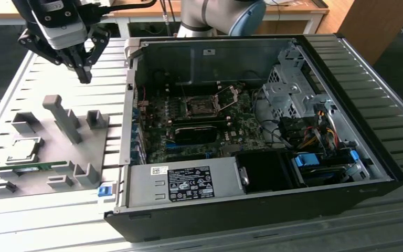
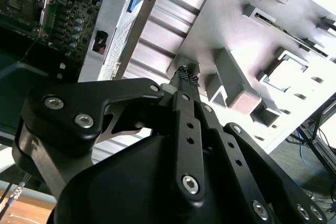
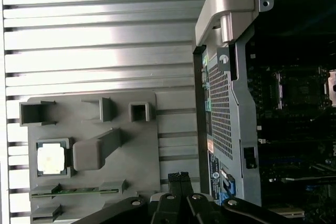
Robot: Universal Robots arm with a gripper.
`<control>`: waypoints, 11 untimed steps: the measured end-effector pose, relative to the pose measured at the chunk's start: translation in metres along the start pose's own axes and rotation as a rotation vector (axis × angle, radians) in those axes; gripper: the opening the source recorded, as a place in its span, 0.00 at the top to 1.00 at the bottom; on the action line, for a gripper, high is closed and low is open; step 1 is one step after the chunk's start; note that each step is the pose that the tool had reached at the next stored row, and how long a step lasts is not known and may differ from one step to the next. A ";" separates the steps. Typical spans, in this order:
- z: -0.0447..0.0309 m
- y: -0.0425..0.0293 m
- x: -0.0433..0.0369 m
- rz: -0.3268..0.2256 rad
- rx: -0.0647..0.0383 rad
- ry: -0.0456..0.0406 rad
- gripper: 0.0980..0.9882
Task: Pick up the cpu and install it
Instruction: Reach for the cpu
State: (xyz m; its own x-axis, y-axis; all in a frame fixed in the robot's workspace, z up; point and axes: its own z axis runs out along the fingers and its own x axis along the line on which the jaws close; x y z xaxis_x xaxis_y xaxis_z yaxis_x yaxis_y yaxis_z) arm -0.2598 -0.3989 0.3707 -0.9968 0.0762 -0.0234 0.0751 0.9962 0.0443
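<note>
The cpu is a small silver square seated in a pocket of the grey fixture plate, at the exterior view's left. It also appears as the cpu in the first wrist view and, washed out, as the cpu in the second wrist view. My gripper hangs above the slatted table beyond the plate, well apart from the chip. Its fingers are shut with nothing between them, as both wrist views show: gripper, gripper. The motherboard's open cpu socket lies inside the case.
An open computer case fills the exterior view's right, with a power supply at its near side and cables. A tall grey block stands on the fixture plate. A green memory stick lies near the cpu.
</note>
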 end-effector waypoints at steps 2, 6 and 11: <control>0.0001 -0.0001 0.0010 0.000 0.000 0.0000 0.99; 0.0004 -0.0003 0.0030 0.000 0.000 0.0000 0.99; 0.0007 -0.0005 0.0057 0.000 0.000 0.0001 0.99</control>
State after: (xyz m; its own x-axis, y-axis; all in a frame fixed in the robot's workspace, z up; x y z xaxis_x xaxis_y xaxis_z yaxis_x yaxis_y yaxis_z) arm -0.2655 -0.3989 0.3699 -0.9968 0.0762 -0.0234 0.0752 0.9962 0.0443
